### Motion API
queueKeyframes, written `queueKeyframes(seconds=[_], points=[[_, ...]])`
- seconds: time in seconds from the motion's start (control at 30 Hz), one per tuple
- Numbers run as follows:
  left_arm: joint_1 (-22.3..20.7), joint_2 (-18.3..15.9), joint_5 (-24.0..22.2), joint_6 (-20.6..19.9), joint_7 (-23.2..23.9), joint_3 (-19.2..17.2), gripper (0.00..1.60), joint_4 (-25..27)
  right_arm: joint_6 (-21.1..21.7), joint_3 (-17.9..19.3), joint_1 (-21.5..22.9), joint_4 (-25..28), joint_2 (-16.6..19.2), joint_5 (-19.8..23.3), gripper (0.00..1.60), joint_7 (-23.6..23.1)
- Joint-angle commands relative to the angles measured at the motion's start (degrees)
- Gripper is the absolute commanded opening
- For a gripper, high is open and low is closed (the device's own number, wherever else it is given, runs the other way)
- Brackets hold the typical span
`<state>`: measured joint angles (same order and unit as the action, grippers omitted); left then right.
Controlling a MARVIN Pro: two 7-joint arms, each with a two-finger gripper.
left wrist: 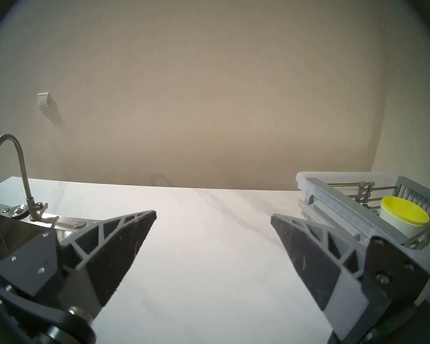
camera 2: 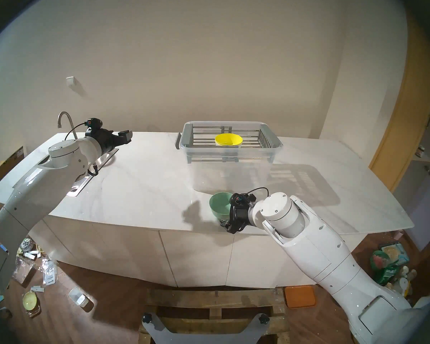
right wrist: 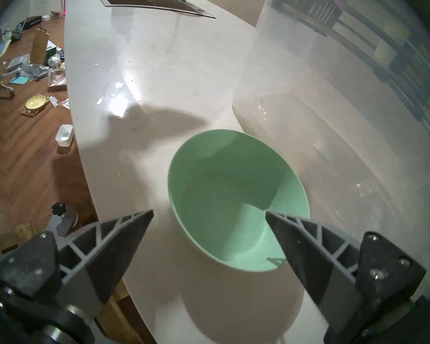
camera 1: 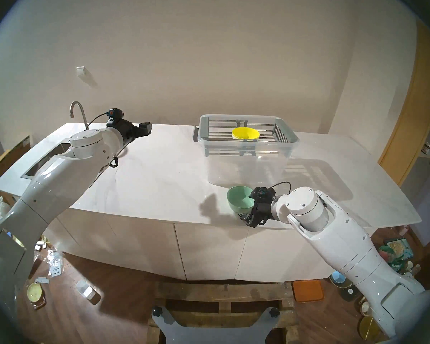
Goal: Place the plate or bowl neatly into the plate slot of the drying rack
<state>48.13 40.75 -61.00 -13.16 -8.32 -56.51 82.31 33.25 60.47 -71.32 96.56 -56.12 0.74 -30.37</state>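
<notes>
The counter (camera 1: 159,177) is white marble-patterned stone over white cabinet fronts, with wood flooring below and a plain beige wall behind. At the near edge, right of centre, the green bowl (camera 1: 239,198) sits upright on the counter. The right gripper (right wrist: 209,213) is at the bowl with fingers spread: one finger (right wrist: 305,249) reaches over the bowl's rim, the other (right wrist: 114,251) is outside it. Whether either finger touches the bowl cannot be told.

Just behind the bowl stands a clear tub (camera 1: 248,162). The rack (camera 1: 204,135) rests across the tub's rim. A yellow bowl (camera 1: 245,135) lies on the plate slot (camera 1: 219,130), next to the end basket (camera 1: 281,135).

The counter's centre is bare. At the far left corner are the sink (camera 2: 102,162) and faucet (camera 1: 78,112). The left gripper (left wrist: 212,215) is above the counter beside the sink, fingers spread, holding nothing.
</notes>
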Motion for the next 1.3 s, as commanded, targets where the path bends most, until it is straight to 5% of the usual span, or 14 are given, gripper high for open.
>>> queueKeyframes(seconds=[0.0, 0.3, 0.33, 0.37, 0.4, 0.43, 0.47, 0.5, 0.7, 0.93, 1.27], points=[[-1.84, -0.15, -0.02, 0.42, 0.47, -1.08, 1.6, 0.88, -1.29, -0.39, 1.83, 0.19, -0.67, -0.15, 1.6, -0.7], [-1.84, -0.15, -0.03, 0.42, 0.47, -1.08, 1.6, 0.88, -1.68, -1.3, 3.51, -2.22, -2.12, 0.05, 1.6, -2.38], [-1.84, -0.15, -0.03, 0.42, 0.47, -1.08, 1.6, 0.88, -1.22, -1.08, 3.65, -2.61, -2.48, 0.51, 1.07, -2.64], [-1.84, -0.15, -0.02, 0.42, 0.46, -1.08, 1.6, 0.88, -0.15, -0.69, 3.79, -2.89, -3.05, 0.89, 0.76, -2.55], [-1.84, -0.15, -0.03, 0.42, 0.46, -1.08, 1.6, 0.88, -0.36, -0.81, 4.09, -3.1, -3.09, 0.74, 0.53, -2.74], [-1.84, -0.15, -0.02, 0.42, 0.46, -1.08, 1.6, 0.88, -0.32, -0.84, 4.28, -3.23, -3.17, 0.61, 0.46, -2.72], [-1.84, -0.15, -0.03, 0.42, 0.45, -1.08, 1.6, 0.88, -0.09, -0.56, 4.42, -3.45, -3.42, 0.76, 0.14, -2.67], [-1.84, -0.15, -0.03, 0.42, 0.45, -1.08, 1.6, 0.88, 0.25, -0.19, 4.45, -3.61, -3.69, 1.04, 0.0, -2.49], [-1.84, -0.15, -0.03, 0.42, 0.44, -1.07, 1.6, 0.88, 0.59, 0.64, 4.81, -2.73, -3.42, 1.02, 0.0, -2.17], [-1.8, -0.14, -0.02, 0.41, 0.32, -1.06, 1.6, 0.89, 3.2, 5.99, 3.44, 5.04, -1.75, 3.57, 0.0, -2.74], [-1.84, -0.16, -0.03, 0.42, 0.44, -1.07, 1.6, 0.88, 16.04, 16.69, -1.12, 19.98, -1.77, 5.28, 0.0, -0.35]])
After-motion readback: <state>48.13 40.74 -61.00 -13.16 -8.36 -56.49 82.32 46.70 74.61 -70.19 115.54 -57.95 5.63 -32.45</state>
